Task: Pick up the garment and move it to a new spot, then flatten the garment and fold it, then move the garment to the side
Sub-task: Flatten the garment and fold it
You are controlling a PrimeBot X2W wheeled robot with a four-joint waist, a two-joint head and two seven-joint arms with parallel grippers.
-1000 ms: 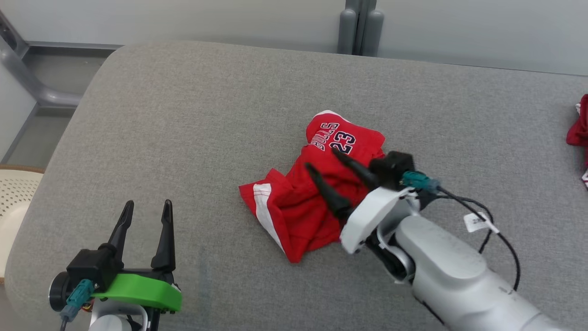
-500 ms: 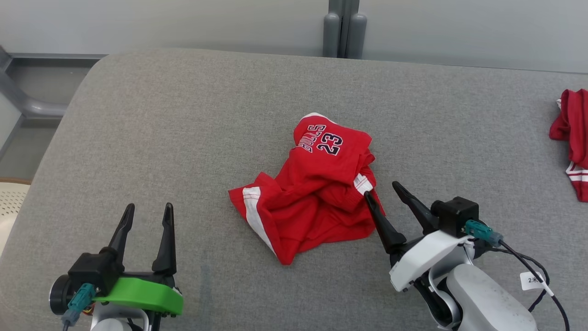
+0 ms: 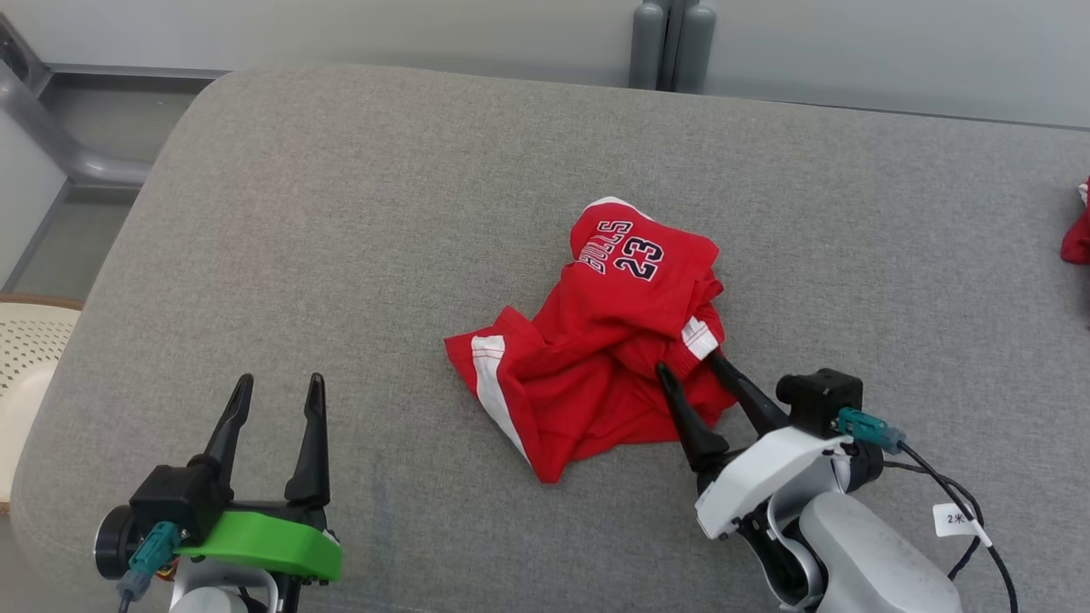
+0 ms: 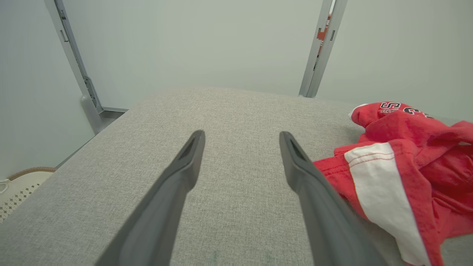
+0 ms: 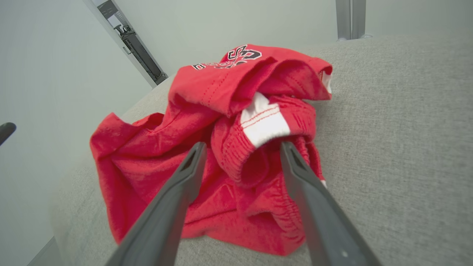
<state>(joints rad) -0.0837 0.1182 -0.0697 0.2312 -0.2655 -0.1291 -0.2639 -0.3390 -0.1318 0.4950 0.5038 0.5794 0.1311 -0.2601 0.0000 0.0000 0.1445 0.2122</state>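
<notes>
The garment (image 3: 596, 349) is a crumpled red piece with white stripes and a "23" print, lying in a heap near the middle of the grey padded table (image 3: 341, 213). My right gripper (image 3: 688, 366) is open at the heap's near right edge, its fingers straddling a bunched fold with a white stripe (image 5: 264, 123). In the right wrist view the garment (image 5: 207, 147) lies between and beyond the right gripper (image 5: 240, 147). My left gripper (image 3: 279, 383) stands open at the lower left, apart from the cloth. In the left wrist view the left gripper (image 4: 240, 135) is over bare table, the garment (image 4: 406, 155) to its right.
Another red cloth (image 3: 1077, 234) lies at the table's far right edge. A cream perforated basket (image 3: 25, 358) stands off the table's left side. Grey posts (image 3: 673, 42) rise behind the far edge. Bare table stretches left of and behind the heap.
My right gripper drew back off the top of the heap to its near right side, then came in so its open fingers straddle the fold. The head camera shifted. The left gripper stayed put.
</notes>
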